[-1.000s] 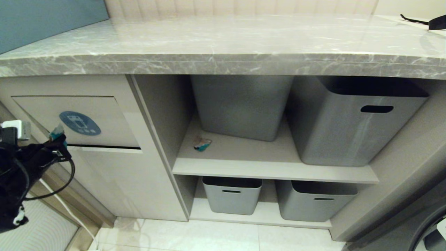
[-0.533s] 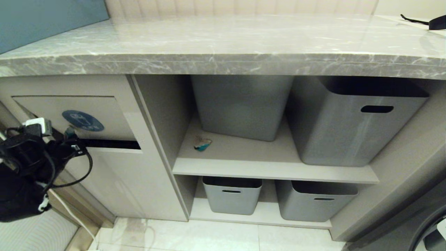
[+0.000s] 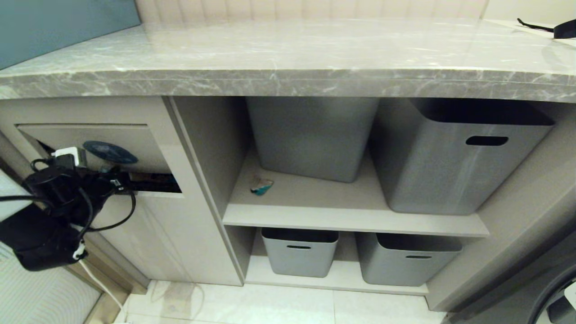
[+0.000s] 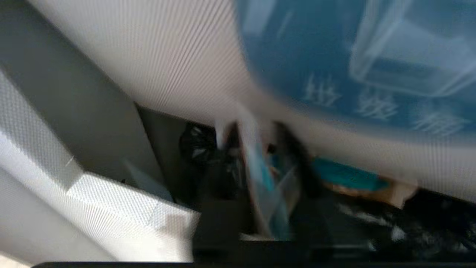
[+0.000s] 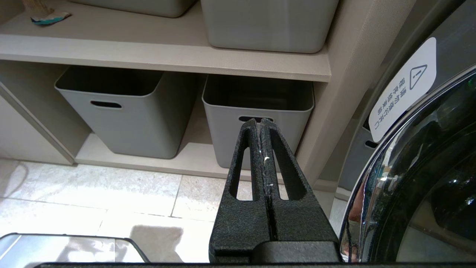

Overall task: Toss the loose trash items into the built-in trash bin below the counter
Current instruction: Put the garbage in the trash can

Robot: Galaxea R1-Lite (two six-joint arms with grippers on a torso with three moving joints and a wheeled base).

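The built-in trash bin's flap (image 3: pixel 94 139) with its blue sticker (image 3: pixel 110 152) is tilted inward under the counter (image 3: pixel 288 83). My left gripper (image 3: pixel 118 182) reaches into the slot below the flap. In the left wrist view that gripper (image 4: pixel 260 163) is open, its dark fingers (image 4: pixel 219 175) parted, and a teal-and-brown scrap (image 4: pixel 264 186) stands loose between them. Another teal-and-brown scrap (image 4: pixel 346 178) lies inside the bin on black liner. One more scrap (image 3: pixel 261 185) lies on the upper shelf, also visible in the right wrist view as a scrap (image 5: pixel 46 18). My right gripper (image 5: pixel 259 121) is shut and empty, low near the floor.
Two large grey tubs (image 3: pixel 454 153) stand on the upper shelf (image 3: pixel 351 220) and two smaller tubs (image 3: pixel 299 252) below. A washing machine door (image 5: pixel 427 178) is at the right. A black strap (image 3: pixel 553 29) lies on the counter's far right. Pale tiled floor (image 3: pixel 270 306) lies in front.
My left gripper has moved forward and right into the bin slot, pushing the flap inward so the sticker tilts back. Its fingers have parted around the scrap. The right arm has stayed still.
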